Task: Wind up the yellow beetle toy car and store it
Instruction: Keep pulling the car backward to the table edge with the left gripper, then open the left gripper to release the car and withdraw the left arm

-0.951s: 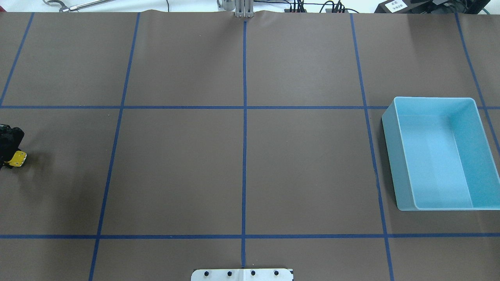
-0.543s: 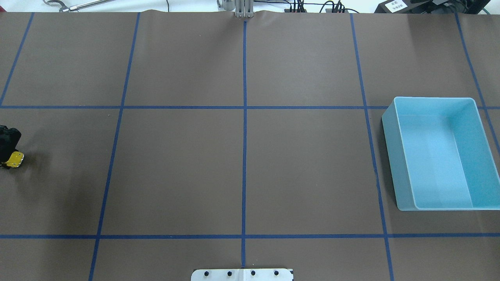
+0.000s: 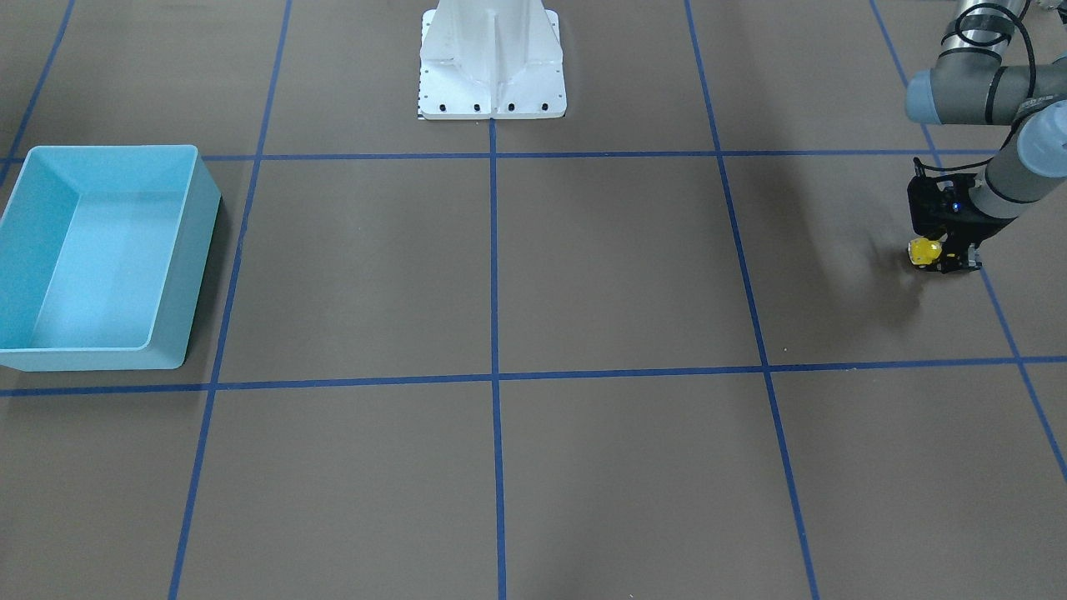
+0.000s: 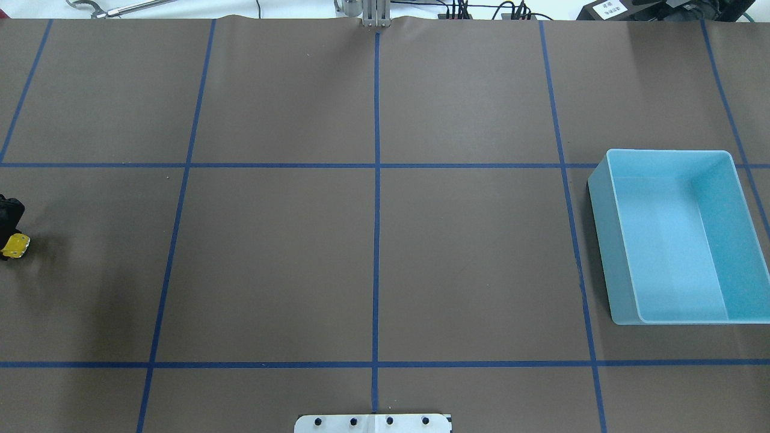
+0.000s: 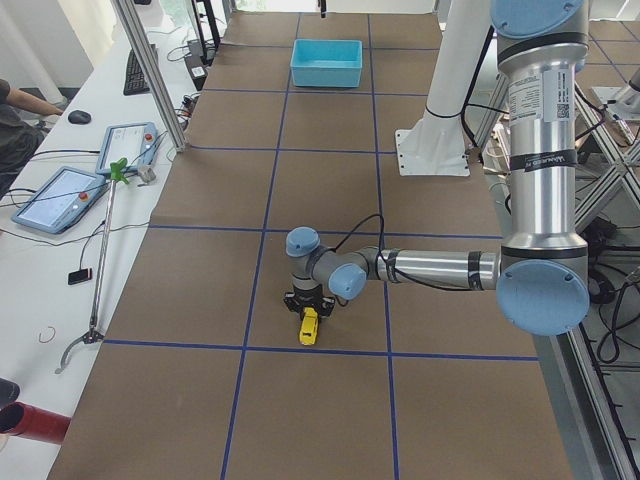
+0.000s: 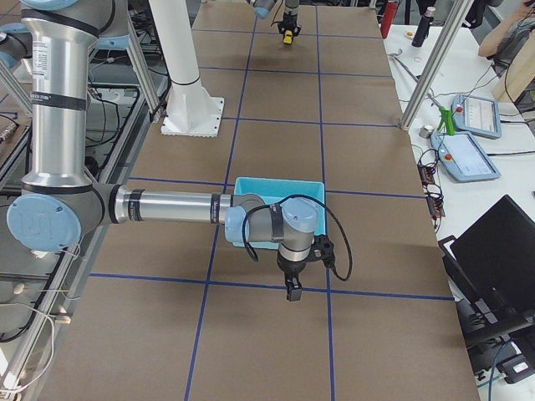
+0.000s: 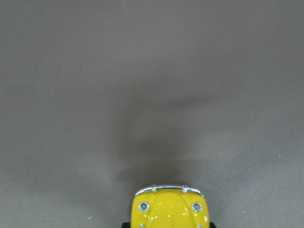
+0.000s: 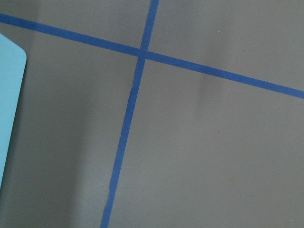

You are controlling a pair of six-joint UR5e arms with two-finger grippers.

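The yellow beetle toy car (image 4: 14,246) is at the far left edge of the table, low at the brown mat. My left gripper (image 3: 942,260) is shut on the car (image 3: 923,251) from above. The left wrist view shows the car's yellow front (image 7: 170,211) with its chrome bumper, pointing over bare mat. It also shows in the exterior left view (image 5: 309,326). My right gripper (image 6: 292,293) hangs well above the mat beside the blue bin. It shows in the exterior right view and at the top edge of the exterior left view, but I cannot tell whether it is open or shut.
A light blue open bin (image 4: 668,154) stands empty at the right side of the table (image 3: 108,151). Its corner shows in the right wrist view (image 8: 9,95). Blue tape lines grid the brown mat (image 4: 376,240). The white robot base (image 3: 492,67) stands at the table's near middle.
My left gripper has moved the car steadily further left, toward the table's left edge. The bin has not moved.
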